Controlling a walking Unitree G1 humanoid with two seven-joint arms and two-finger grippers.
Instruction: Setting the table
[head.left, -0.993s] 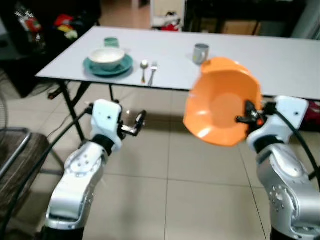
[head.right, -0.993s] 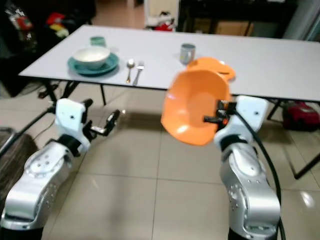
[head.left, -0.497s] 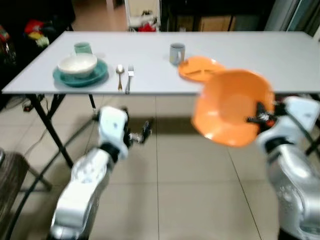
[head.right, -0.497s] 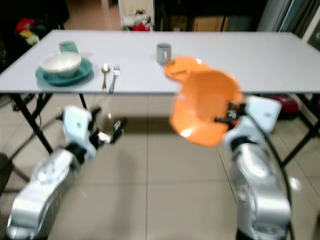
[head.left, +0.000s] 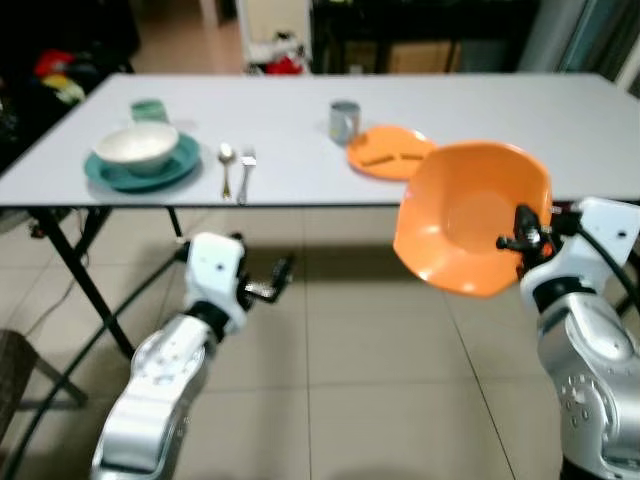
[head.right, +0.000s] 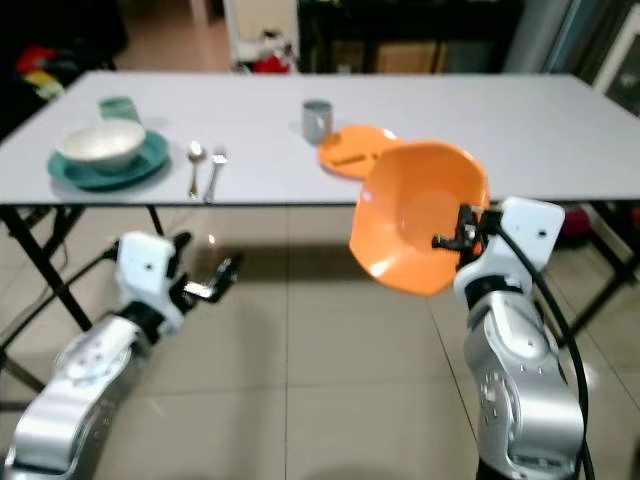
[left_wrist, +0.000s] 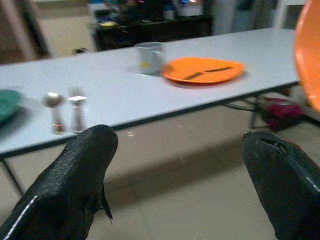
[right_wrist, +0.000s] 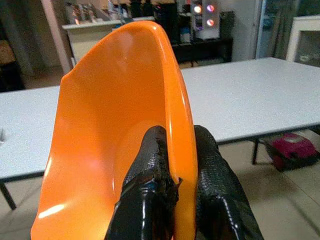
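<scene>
orange bowl (head.left: 470, 230) clamped by right pincer (head.left: 522, 238), tilted before worktop (head.left: 560, 120); beyond: orange plate (head.left: 388, 153), grey cup (head.left: 344, 121), spoon (head.left: 226, 165), fork (head.left: 246, 170). left pincer (head.left: 277, 278) spread, empty.

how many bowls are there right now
2. A white bowl sits on the teal plate at the table's left end; an orange bowl is held tilted in the right pincer, short of the table.
</scene>
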